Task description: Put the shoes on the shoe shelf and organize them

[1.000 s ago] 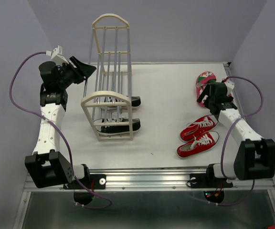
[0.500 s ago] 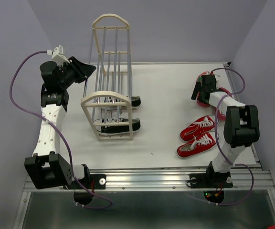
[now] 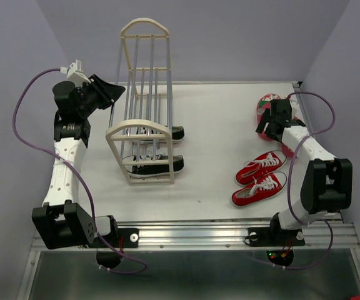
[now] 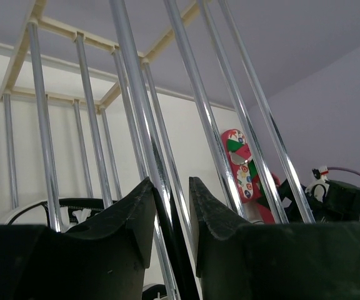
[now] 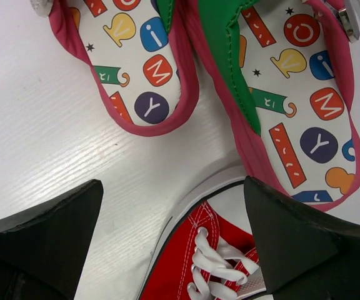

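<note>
Your right pincer (image 5: 172,182), spread wide, hangs over the flip-flops (image 5: 292,81) and a red sneaker (image 5: 192,275) crowded at the table's (image 3: 217,125) right, so closing may snag both; your left pincer (image 4: 169,184) straddles a rod (image 4: 142,125) of the shoe shelf (image 3: 144,134), grip unclear, and could tip it.

Ahead of the black right fingers (image 5: 42,237), two flip-flops (image 5: 136,62) are showing pink rims, green straps and white footbeds printed with red, blue, purple and yellow letter badges, green banners and small black stars. Between those fingers a red sneaker (image 5: 186,275) is showing white laces and a white sole edge against the white desk (image 5: 55,144). Ahead of the dark left fingers (image 4: 117,237), the shoe shelf (image 4: 136,94) is gleaming with silver-grey rods in a cream frame. Black sneakers (image 3: 176,164) with white soles are showing through it, and the wall (image 4: 330,94) beyond is looking pale lilac.
</note>
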Available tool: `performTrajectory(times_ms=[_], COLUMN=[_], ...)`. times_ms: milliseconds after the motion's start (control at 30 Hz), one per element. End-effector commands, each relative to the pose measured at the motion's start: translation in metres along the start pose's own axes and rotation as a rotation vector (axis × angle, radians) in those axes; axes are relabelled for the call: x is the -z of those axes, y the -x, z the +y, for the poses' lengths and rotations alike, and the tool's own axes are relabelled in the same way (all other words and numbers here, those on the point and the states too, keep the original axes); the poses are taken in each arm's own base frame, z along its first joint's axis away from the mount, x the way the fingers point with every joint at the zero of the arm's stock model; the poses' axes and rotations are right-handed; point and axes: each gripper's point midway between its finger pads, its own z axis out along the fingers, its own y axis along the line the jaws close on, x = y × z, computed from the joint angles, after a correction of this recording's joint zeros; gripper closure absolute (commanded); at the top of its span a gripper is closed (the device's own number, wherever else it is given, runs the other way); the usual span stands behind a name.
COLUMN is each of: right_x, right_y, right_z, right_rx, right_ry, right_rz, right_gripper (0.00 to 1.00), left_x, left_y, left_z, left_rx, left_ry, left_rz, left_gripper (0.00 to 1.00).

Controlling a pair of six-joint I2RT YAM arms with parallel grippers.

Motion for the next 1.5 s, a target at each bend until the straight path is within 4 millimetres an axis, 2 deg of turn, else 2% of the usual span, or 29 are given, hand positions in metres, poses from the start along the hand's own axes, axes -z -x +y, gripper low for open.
performTrajectory(times_ms=[0,67,100,200,333,400,467,633,767,833,1000,1233,1267,1300,1367,1400,1467], right_x=[0.007,0.001,-0.007,-0.023,-0.053,-0.064,-0.069,-0.084,-0.102,-0.107,-0.113,-0.132,-0.133,-0.134,-0.131,-0.129,-0.125], right_y=[-0.012,-0.003,0.006,0.014,0.031,0.03,0.036,0.044,0.037,0.04,0.044,0.033,0.029,0.027,0.03,0.021,0.026], right_z=[-0.004,-0.002,0.006,0.029,0.026,0.032,0.04,0.035,0.036,0.033,0.033,0.027,0.026,0.03,0.033,0.035,0.035], right_rx=[-0.037,0.008,0.027,0.064,0.051,0.096,0.124,0.163,0.21,0.223,0.243,0.226,0.217,0.202,0.2,0.219,0.239], right_ry=[0.008,0.012,0.025,0.099,0.062,0.098,0.128,0.07,0.054,0.047,0.035,0.06,0.076,0.118,0.172,0.203,0.237], right_rz=[0.045,0.012,-0.007,-0.012,-0.018,-0.008,-0.02,-0.051,-0.036,-0.042,-0.055,-0.023,-0.011,-0.003,-0.015,-0.005,-0.034], right_gripper=[0.0,0.0,0.0,0.0,0.0,0.0,0.0,0.0,0.0,0.0,0.0,0.0,0.03,0.17,0.36,0.53,0.65], left_x=[-0.001,-0.001,-0.001,-0.001,0.0,0.0,0.0,0.0,0.0,0.0,0.0,0.001,0.001,0.002,0.002,0.002,0.002], left_y=[-0.015,-0.016,-0.017,-0.016,-0.017,-0.015,-0.014,-0.013,-0.014,-0.014,-0.013,-0.011,-0.01,-0.01,-0.009,-0.008,-0.009], left_z=[0.009,0.01,0.009,0.007,0.007,0.005,0.005,0.004,0.004,0.004,0.005,0.003,0.003,0.003,0.003,0.003,0.003], left_rx=[-0.064,-0.063,-0.062,-0.064,-0.063,-0.067,-0.065,-0.066,-0.065,-0.065,-0.062,-0.065,-0.065,-0.064,-0.065,-0.066,-0.064], left_ry=[0.001,0.002,-0.004,-0.009,-0.008,-0.01,-0.01,-0.014,-0.014,-0.013,-0.007,-0.007,-0.003,-0.002,0.002,0.002,0.004], left_rz=[0.035,0.036,0.042,0.042,0.042,0.035,0.035,0.033,0.035,0.034,0.03,0.022,0.019,0.017,0.013,0.011,0.013], left_gripper=[0.76,0.76,0.77,0.77,0.77,0.77,0.77,0.77,0.77,0.77,0.77,0.77,0.77,0.77,0.77,0.77,0.77])
